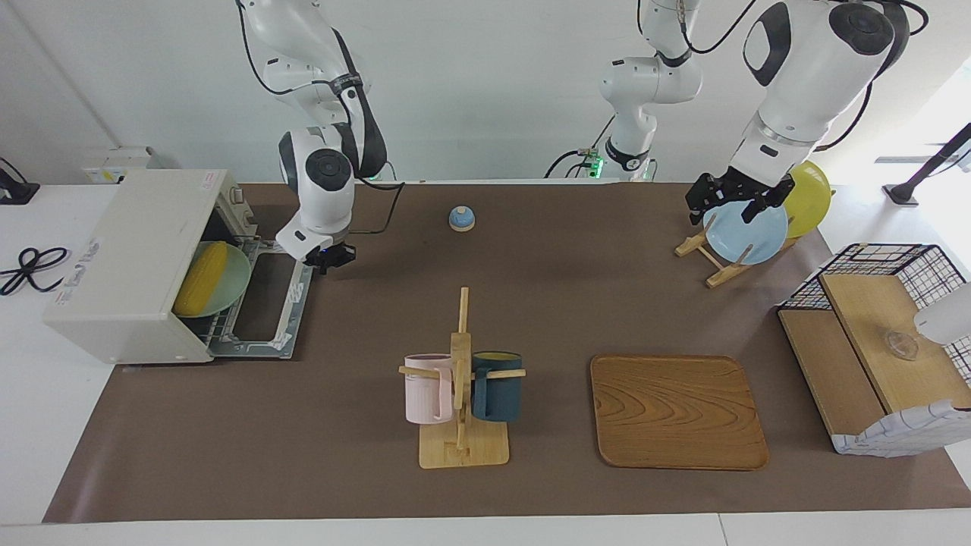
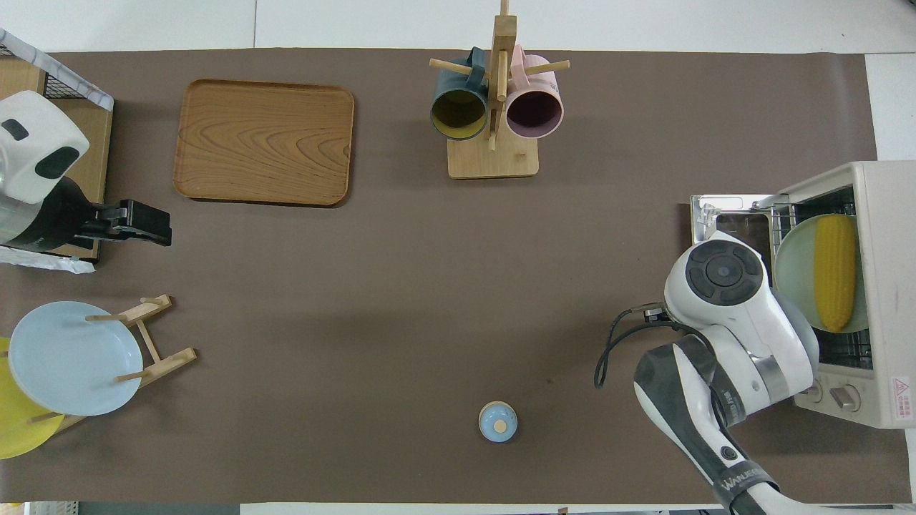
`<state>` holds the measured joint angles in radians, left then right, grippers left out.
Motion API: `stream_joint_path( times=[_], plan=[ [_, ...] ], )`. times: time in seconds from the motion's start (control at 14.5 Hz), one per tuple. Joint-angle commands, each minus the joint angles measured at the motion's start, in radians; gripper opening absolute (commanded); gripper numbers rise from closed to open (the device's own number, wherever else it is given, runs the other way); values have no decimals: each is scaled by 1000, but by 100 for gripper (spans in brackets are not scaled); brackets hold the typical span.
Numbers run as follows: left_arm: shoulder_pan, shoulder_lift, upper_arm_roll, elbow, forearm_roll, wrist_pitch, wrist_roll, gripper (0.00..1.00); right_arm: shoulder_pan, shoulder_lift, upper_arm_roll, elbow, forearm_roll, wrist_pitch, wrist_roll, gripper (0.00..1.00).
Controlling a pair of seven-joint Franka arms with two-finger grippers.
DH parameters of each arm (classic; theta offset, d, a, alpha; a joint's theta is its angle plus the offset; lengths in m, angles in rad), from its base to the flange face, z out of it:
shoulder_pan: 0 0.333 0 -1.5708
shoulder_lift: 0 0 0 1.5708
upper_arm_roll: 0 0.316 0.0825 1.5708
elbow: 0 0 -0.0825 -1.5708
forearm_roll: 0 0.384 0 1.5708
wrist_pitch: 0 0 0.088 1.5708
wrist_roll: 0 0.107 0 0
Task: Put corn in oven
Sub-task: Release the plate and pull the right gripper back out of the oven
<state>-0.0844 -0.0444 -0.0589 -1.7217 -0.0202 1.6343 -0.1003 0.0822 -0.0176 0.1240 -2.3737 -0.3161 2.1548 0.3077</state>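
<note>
The yellow corn [image 1: 203, 287] [image 2: 836, 272] lies on a pale green plate [image 1: 234, 282] [image 2: 791, 266] on the wire rack inside the off-white oven [image 1: 129, 250] [image 2: 887, 207]. The plate's rim sticks out of the oven's mouth. The glass door [image 1: 265, 303] is folded down flat on the mat. My right gripper [image 1: 328, 258] hangs shut and empty just off the door's edge, apart from the corn; the overhead view hides it under its own wrist. My left gripper [image 1: 728, 201] [image 2: 139, 222] waits open, raised at the left arm's end of the table.
A mug stand [image 1: 461, 394] carries a pink and a dark blue mug. A wooden tray [image 1: 677, 409] lies beside it. A small blue bell [image 1: 461, 218] sits near the robots. A rack holds a blue plate [image 1: 747, 235] and a yellow one. A wire-and-wood basket [image 1: 880, 349] stands at the left arm's end.
</note>
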Motion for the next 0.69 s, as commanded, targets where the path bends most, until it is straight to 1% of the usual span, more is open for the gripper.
stream_joint_path(
  times=[0.0, 0.14, 0.62],
  plan=[
    [6, -20, -4, -9, 17, -16, 2, 100, -4, -61, 2, -84, 23, 36, 13, 0],
    [6, -18, -4, -9, 17, -16, 2, 100, -13, -68, 0, -94, 42, 36, 4, 0],
    [6, -18, -4, -9, 17, -16, 2, 100, -44, -81, -1, -133, 43, 54, -28, 0]
  ],
)
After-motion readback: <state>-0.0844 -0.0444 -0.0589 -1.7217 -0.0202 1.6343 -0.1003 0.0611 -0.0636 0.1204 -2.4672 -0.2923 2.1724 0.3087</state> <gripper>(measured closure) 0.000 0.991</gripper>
